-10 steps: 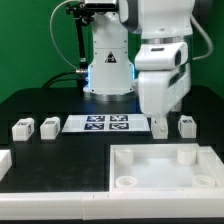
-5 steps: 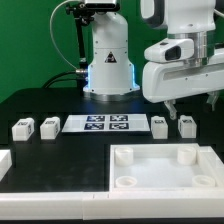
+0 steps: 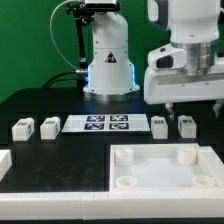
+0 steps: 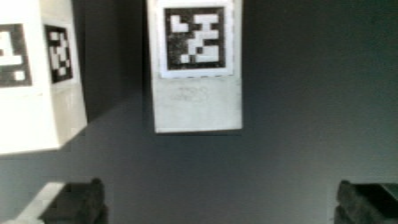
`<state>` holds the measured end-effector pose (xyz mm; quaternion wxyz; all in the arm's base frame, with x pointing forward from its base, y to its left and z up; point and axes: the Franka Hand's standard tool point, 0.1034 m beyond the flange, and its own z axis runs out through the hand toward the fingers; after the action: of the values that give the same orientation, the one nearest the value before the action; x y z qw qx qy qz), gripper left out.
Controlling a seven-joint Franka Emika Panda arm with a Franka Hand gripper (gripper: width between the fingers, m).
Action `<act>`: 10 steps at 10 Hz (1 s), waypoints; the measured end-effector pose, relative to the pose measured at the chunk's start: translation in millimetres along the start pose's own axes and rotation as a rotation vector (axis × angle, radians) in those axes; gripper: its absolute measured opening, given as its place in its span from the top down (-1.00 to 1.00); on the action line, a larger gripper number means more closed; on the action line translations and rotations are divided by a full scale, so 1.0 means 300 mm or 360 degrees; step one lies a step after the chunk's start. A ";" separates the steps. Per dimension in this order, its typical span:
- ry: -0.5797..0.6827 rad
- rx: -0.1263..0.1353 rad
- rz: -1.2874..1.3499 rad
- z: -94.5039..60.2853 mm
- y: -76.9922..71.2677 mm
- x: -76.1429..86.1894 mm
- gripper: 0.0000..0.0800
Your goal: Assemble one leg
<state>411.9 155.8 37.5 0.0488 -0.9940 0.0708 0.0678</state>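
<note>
Fingers [image 4: 68, 203] spread wide, dark tips well apart, nothing pinched between them. Gripper [image 3: 190, 104] up in the air above the black table [image 3: 60, 160], close to the edge on the exterior view's right, touching nothing.

Straight beneath, the leg [image 3: 186, 125]: small white block lying on the tabletop, last in a row of white parts and nearest that edge. In the wrist view, lies lengthwise ahead of the gap between the two tips, clear of both, with a black-and-white tag at one end of its upper face and the rest of that face bare. Just beside it, across a narrow dark gap, a second leg [image 3: 159, 126], close to the end of the marker board [image 3: 105, 123], which sits flat around the middle of the row.

Past the board's other end, towards the opposite edge, two more legs [image 3: 48, 126] side by side and close together. Nearer the camera, filling the corner on the exterior view's right, a big white tray [image 3: 160, 185] with round sockets at its corners, well apart from the row. Robot base [image 3: 108, 65] upright at the far edge.
</note>
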 end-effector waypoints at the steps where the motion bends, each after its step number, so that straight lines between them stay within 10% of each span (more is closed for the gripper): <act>1: -0.0228 -0.0040 0.0015 0.018 0.013 -0.046 -0.62; 7: -0.1095 -0.0101 0.0015 0.032 0.017 -0.058 -0.62; 10: -0.1150 -0.0119 0.0043 0.077 0.005 -0.072 -0.62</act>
<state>387.5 159.7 17.8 0.0334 -0.9060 0.0596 0.4177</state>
